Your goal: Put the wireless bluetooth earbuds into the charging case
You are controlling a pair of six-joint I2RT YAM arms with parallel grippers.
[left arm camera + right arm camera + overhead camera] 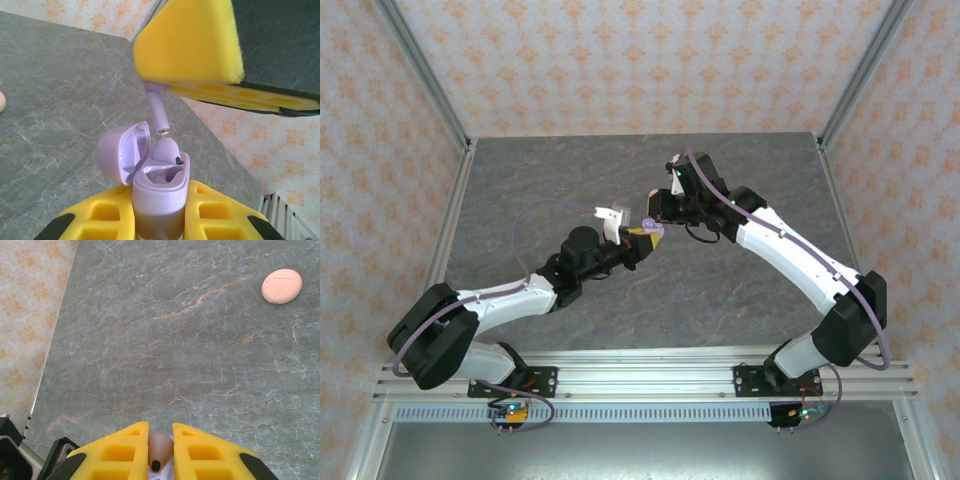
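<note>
My left gripper (638,240) is clenched on the open lilac case (160,195), held up off the table. My right gripper (160,434) pinches a lilac earbud (158,110) by its head, with the stem tip hanging between the lid (120,152) and a bud (166,149) seated in the case (one socket looks free). The risk I see is that the stem hangs tilted. A straight push could catch it on the lid or rim, twist it out of my pinch, or lever the case in my left grip. If dropped, it would likely skitter away. The table (150,340) is hard grey marbled stuff, with a closed pink disc (281,286) lying well apart. Peach patterned walls (640,60) and aluminium rails (650,360) box it in.
</note>
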